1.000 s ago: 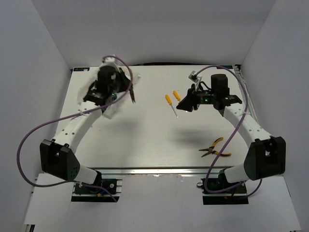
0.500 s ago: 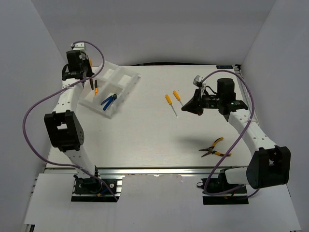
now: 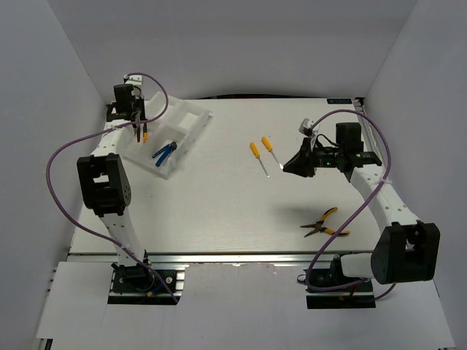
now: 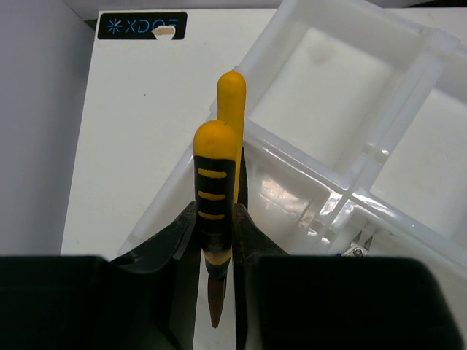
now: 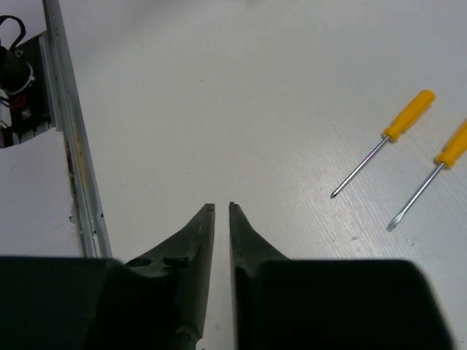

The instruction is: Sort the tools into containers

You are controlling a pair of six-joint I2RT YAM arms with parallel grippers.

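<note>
My left gripper [image 3: 137, 125] is shut on yellow-black pliers [image 4: 215, 182], handles pointing away, held over the left edge of the white divided tray [image 3: 191, 117]; the tray's rim [image 4: 408, 73] shows in the left wrist view. Blue-handled pliers [image 3: 165, 150] lie in a near compartment. Two orange-yellow screwdrivers [image 3: 255, 152] [image 3: 268, 145] lie on the table's middle, and both show in the right wrist view [image 5: 398, 125] [image 5: 449, 149]. My right gripper [image 3: 288, 166] hovers to their right, its jaws nearly together and empty [image 5: 222, 207]. Orange-black pliers [image 3: 325, 222] lie near the front right.
Purple cables loop off both arms. White walls enclose the table on the left, back and right. The metal rail at the table's front edge [image 5: 73, 146] shows in the right wrist view.
My left arm has swung from over the tray to the tray's far left edge, carrying the yellow-black pliers. My right gripper has drawn back a little to the right.
</note>
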